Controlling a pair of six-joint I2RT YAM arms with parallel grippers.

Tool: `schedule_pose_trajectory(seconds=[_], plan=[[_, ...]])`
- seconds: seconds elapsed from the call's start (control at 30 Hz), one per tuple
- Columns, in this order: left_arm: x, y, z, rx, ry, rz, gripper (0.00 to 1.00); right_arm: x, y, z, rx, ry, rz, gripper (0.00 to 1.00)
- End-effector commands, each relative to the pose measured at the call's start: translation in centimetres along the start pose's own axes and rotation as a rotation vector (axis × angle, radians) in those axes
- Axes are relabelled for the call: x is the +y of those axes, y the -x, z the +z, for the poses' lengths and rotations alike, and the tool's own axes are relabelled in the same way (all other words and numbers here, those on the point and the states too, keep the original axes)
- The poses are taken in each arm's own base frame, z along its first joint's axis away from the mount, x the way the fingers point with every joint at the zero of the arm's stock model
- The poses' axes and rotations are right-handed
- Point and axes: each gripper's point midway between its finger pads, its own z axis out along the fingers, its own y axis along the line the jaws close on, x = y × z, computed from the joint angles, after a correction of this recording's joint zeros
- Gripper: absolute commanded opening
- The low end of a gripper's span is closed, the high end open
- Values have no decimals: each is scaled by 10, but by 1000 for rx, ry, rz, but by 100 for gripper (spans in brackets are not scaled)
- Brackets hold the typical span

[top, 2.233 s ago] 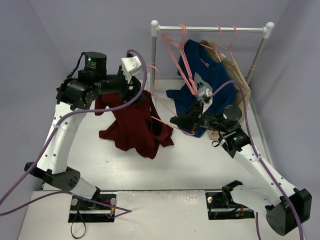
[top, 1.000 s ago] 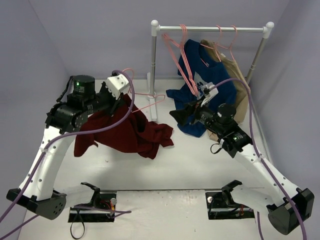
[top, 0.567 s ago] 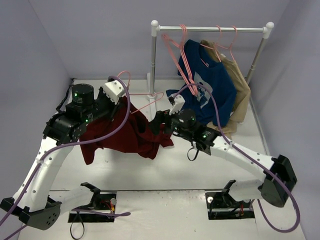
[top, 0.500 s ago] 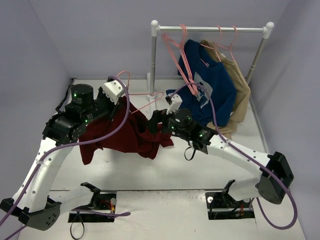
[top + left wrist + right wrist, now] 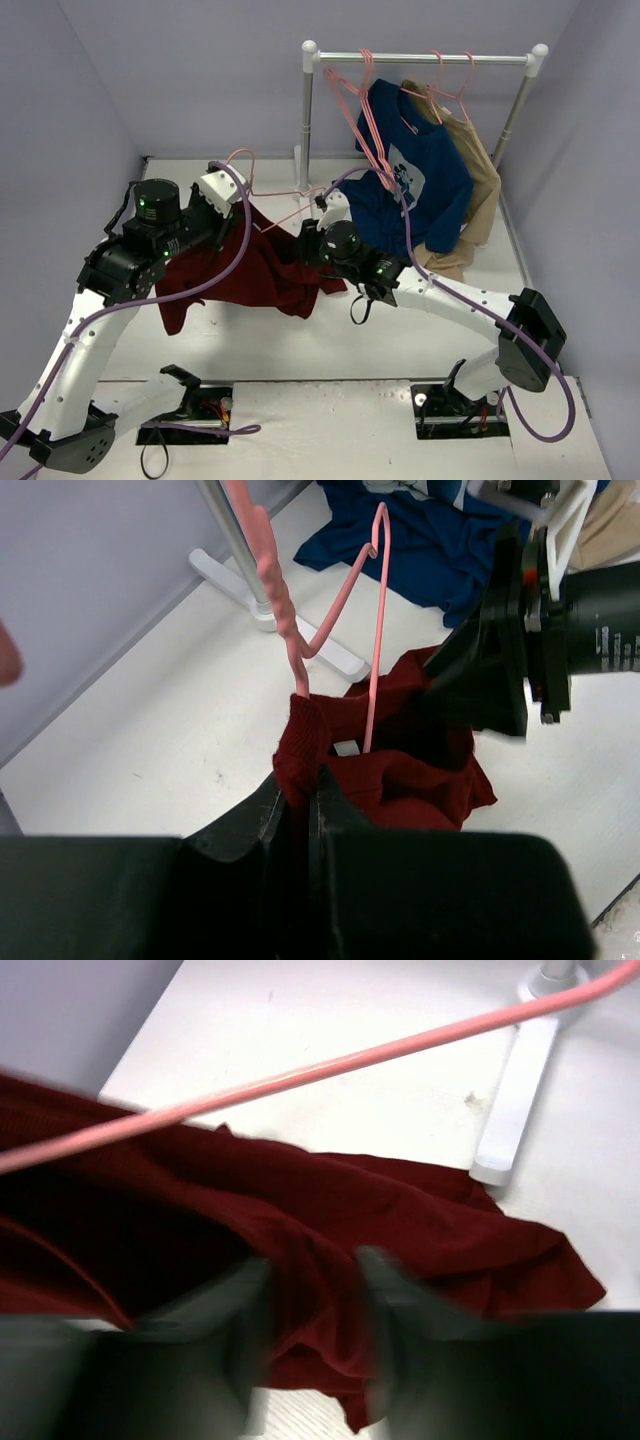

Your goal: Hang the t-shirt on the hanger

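The left tool [image 5: 300,798] is pinching the soft, floppy t-shirt [image 5: 268,280] and wire hanger [image 5: 378,630] together at nine o'clock, while the right tool [image 5: 312,1280], closure unclear, is straddling a bunched fold worth gripping.

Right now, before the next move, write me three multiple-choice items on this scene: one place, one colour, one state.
1. Where is the navy garment? A) hanging on the rack B) folded at the near edge C) on the left arm
2. What colour is the hanger rising from the t-shirt? A) green B) pink C) black
3. How is the left end effector? A) open, holding nothing B) open around a rack post C) shut on the t-shirt
Answers: 1A, it hangs from the rail; 2B, pink wire shows at the left wrist; 3C, it pinches maroon cloth.
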Motion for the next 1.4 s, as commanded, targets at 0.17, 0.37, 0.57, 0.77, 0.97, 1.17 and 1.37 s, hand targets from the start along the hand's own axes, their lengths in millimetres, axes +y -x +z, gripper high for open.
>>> schedule_pose_trajectory(seconds=[0.17, 0.37, 0.57, 0.77, 0.97, 1.17, 1.37], plan=[[-1, 18, -30, -142, 34, 94, 0, -39, 44, -21, -142, -57, 20, 0], [-20, -3, -44, -129, -43, 180, 0, -73, 59, -31, -126, -61, 13, 0], [-20, -23, -47, -62, -40, 210, 0, -90, 74, -39, -100, -41, -15, 0], [-5, -23, -38, -21, 27, 177, 0, -77, 90, -44, -89, 11, -53, 0], [-6, 21, -13, -195, 11, 54, 0, -37, 121, -53, -135, 91, -93, 0], [3, 54, 1, -334, 59, -8, 0, -10, 149, -61, -177, 111, -158, 0], [-14, 82, 6, -403, -10, 14, 0, 14, 176, -70, -235, 124, -225, 0]])
